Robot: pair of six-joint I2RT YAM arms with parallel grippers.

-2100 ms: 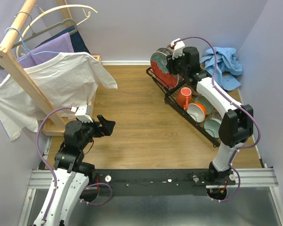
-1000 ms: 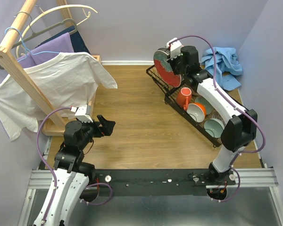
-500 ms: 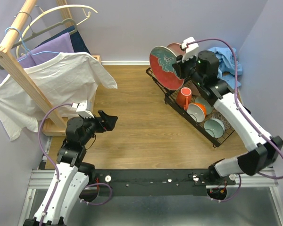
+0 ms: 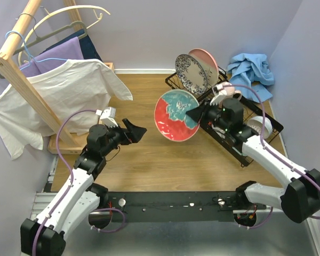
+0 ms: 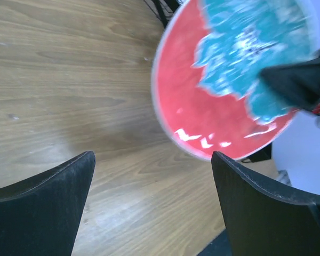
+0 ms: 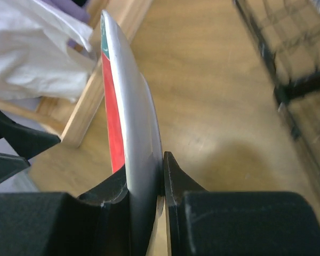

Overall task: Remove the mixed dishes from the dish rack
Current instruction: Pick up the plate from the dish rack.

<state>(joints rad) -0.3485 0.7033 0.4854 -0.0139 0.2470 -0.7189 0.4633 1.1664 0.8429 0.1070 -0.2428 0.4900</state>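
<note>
My right gripper (image 4: 196, 113) is shut on the rim of a red-and-teal plate (image 4: 175, 114) and holds it upright above the wooden table, left of the black wire dish rack (image 4: 236, 150). The plate shows edge-on in the right wrist view (image 6: 132, 122), pinched between the fingers (image 6: 147, 178). My left gripper (image 4: 137, 130) is open and empty, facing the plate (image 5: 224, 90) from a short way off; in the left wrist view (image 5: 152, 162) only wood lies between its fingers. A dark patterned plate (image 4: 190, 74), a pink plate (image 4: 207, 60) and a pale mug (image 4: 225, 90) stand in the rack.
A wooden clothes rack (image 4: 26, 85) with a white T-shirt (image 4: 58, 96) and hangers stands at the left. A blue cloth (image 4: 250, 72) lies behind the rack. A white bowl (image 4: 256, 126) sits in the rack's near part. Purple walls close in the table.
My right arm has lifted the red-and-teal plate out of the rack and carried it left and nearer, over the table's middle. My left arm has reached forward and right toward it.
</note>
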